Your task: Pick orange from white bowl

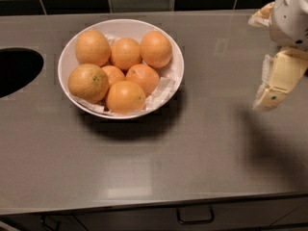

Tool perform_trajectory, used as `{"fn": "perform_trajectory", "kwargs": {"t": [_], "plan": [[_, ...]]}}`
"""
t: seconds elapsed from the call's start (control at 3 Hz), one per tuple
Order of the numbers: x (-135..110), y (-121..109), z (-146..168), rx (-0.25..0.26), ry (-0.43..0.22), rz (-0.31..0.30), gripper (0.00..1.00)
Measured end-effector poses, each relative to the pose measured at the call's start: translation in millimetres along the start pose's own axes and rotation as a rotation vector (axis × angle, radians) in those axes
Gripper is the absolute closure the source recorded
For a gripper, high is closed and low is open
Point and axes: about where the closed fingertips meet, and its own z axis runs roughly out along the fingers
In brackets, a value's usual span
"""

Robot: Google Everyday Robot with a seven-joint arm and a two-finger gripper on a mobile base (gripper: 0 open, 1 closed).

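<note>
The white bowl (177,57) stands on the grey counter, left of centre, lined with crumpled white paper and holding several oranges. The orange (156,49), smooth, deep orange and slightly oval, lies at the bowl's back right. Two paler, dimpled oranges lie on the bowl's left side. My gripper (262,59) is at the right edge of the view, above the counter and well to the right of the bowl. It is open and empty, with one cream finger (276,78) pointing down to the left and the other near the back wall.
A dark round opening (17,71) is cut into the counter at the left edge. Black tiles run along the back wall. A drawer handle (195,216) shows below the counter's front edge. My arm's shadow falls on the counter at the right.
</note>
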Motion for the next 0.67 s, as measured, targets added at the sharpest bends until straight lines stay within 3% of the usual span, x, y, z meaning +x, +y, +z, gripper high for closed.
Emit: {"fn": "perform_trajectory", "kwargs": {"t": [0.33, 0.67], "plan": [[-30.5, -16.3, -4.0, 0.011, -0.067, -0.098, 0.00], [-30.5, -16.3, -4.0, 0.011, -0.067, -0.098, 0.00]]}}
